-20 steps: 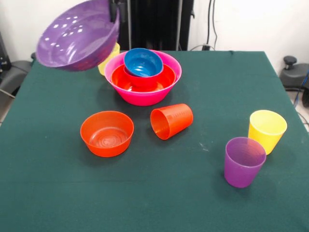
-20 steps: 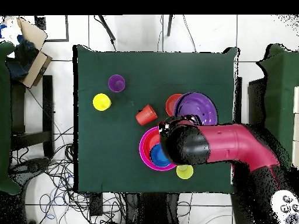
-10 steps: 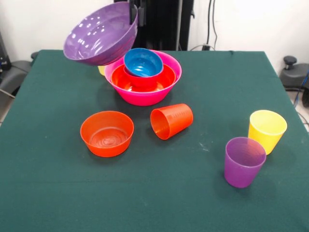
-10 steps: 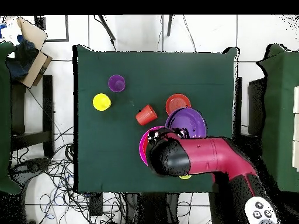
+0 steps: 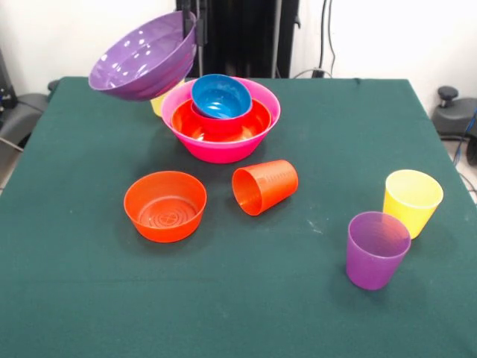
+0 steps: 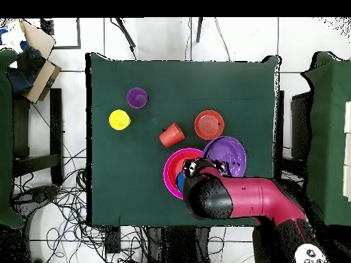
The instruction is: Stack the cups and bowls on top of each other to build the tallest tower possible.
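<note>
purple bowl (image 5: 141,60), pink bowl (image 5: 257,142), dark green table (image 5: 335,149)

No writing, label, brand or number can be read anywhere: not on the bowls, not on the cups, not on the green table cloth (image 5: 313,134), not on the arm (image 6: 253,202).

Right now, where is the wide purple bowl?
In the front view the wide purple bowl hangs tilted in the air at upper left, gripped at its rim by the hand, just left of the pink bowl.
</note>
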`<move>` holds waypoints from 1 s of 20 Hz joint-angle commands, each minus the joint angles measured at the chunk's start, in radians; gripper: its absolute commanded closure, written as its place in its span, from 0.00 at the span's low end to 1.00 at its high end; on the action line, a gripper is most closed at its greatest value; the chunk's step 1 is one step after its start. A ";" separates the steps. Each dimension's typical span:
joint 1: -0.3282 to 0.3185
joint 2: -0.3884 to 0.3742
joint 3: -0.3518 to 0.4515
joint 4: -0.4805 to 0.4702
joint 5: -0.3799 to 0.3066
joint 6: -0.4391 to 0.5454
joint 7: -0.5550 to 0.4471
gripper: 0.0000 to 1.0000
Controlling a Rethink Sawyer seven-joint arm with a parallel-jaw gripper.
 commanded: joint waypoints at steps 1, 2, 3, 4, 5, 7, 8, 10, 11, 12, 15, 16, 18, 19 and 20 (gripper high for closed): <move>0.045 0.030 -0.083 0.115 -0.067 -0.068 0.122 1.00; 0.062 0.028 -0.097 0.121 -0.067 -0.076 0.133 1.00; 0.083 0.026 -0.114 0.122 -0.066 -0.083 0.148 1.00; 0.106 0.027 -0.133 0.126 -0.067 -0.094 0.164 1.00; 0.126 0.029 -0.147 0.127 -0.064 -0.103 0.177 1.00; 0.161 0.035 -0.171 0.128 -0.054 -0.116 0.191 1.00; 0.178 0.037 -0.182 0.130 -0.047 -0.121 0.198 1.00; 0.214 0.034 -0.208 0.141 -0.027 -0.136 0.213 1.00; 0.236 0.030 -0.224 0.147 -0.021 -0.144 0.223 1.00; 0.254 0.022 -0.235 0.153 -0.010 -0.144 0.229 1.00; 0.319 0.016 -0.269 0.165 0.018 -0.156 0.256 1.00; 0.339 0.021 -0.281 0.163 0.025 -0.161 0.263 1.00; 0.388 0.047 -0.311 0.146 0.033 -0.176 0.285 1.00; 0.401 0.069 -0.322 0.132 0.035 -0.187 0.290 1.00; 0.416 0.095 -0.334 0.117 0.033 -0.202 0.295 1.00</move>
